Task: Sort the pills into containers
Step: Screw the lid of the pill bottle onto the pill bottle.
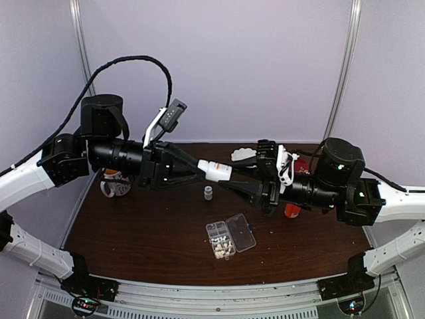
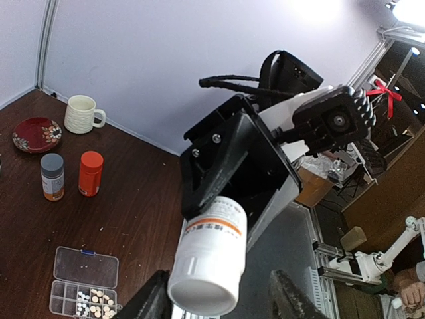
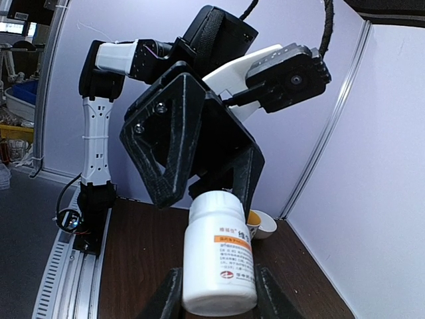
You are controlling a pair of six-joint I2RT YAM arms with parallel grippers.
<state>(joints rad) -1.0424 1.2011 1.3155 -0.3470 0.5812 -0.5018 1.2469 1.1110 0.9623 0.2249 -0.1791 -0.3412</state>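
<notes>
Left gripper (image 2: 222, 302): jaws straddle the cap end of the white pill bottle (image 1: 214, 171), with a gap showing on one side, so not clamped. Bottle is horizontal in mid-air. Organiser box (image 1: 240, 232) lies lid-open on the table (image 1: 133, 232), nearer the arm bases than the bottle. Pills (image 1: 222, 250) are clustered in its near cells. Right gripper (image 3: 219, 296): clamped on the bottle's base end.

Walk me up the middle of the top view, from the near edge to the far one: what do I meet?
organiser box with pills → small grey-capped bottle → white bottle, raised between the two arms.
</notes>
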